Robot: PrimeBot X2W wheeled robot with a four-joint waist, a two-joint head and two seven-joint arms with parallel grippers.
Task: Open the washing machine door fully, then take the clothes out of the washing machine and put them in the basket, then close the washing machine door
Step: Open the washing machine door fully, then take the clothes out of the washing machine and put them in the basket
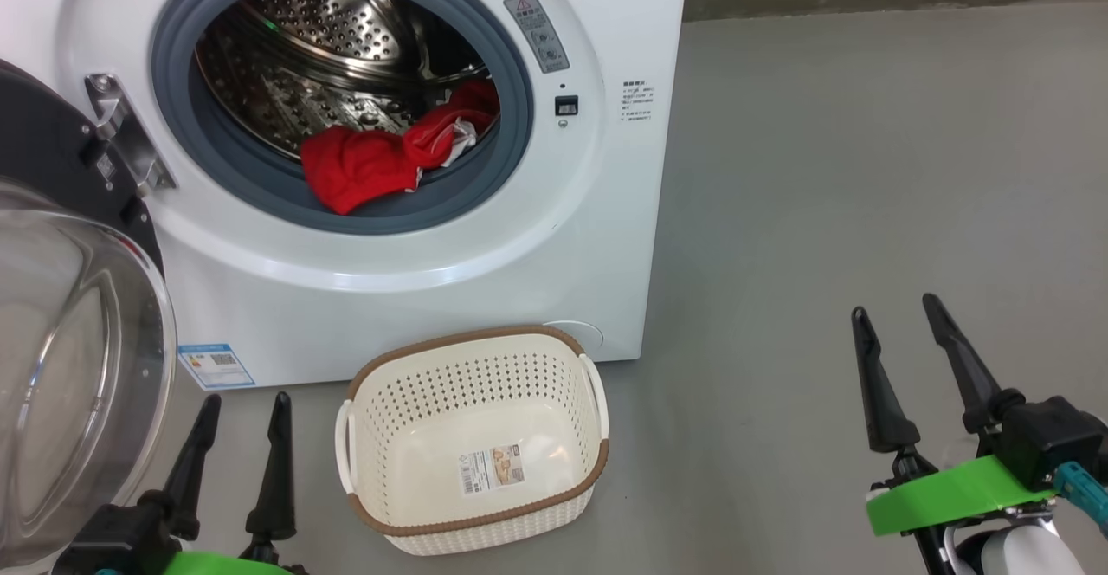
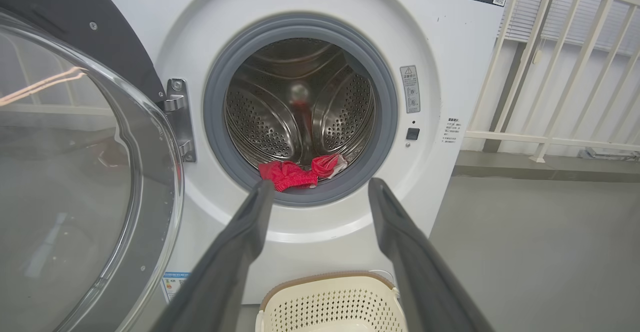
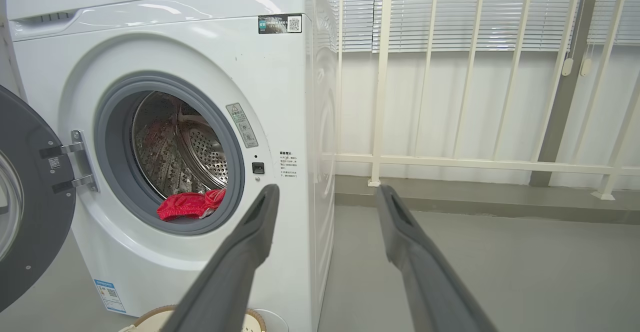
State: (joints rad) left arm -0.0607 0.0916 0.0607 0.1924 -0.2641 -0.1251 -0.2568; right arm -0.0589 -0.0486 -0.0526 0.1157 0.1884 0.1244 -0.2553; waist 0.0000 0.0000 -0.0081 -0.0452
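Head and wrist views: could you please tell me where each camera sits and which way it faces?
Head view: on the head, looking down at the washing machine and basket; left pincer and right pincer show.
Left wrist view: left wrist, facing the drum; own fingers show.
Right wrist view: right wrist, facing the machine's corner and railing; own fingers show.
Shared: the red clothes.

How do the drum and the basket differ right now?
The drum is shiny steel; the basket is cream plastic with a brown rim. The drum holds the red clothes; the basket holds only a sticker on its bottom. The drum opens to the front; the basket opens upward, on the floor. Both are perforated.
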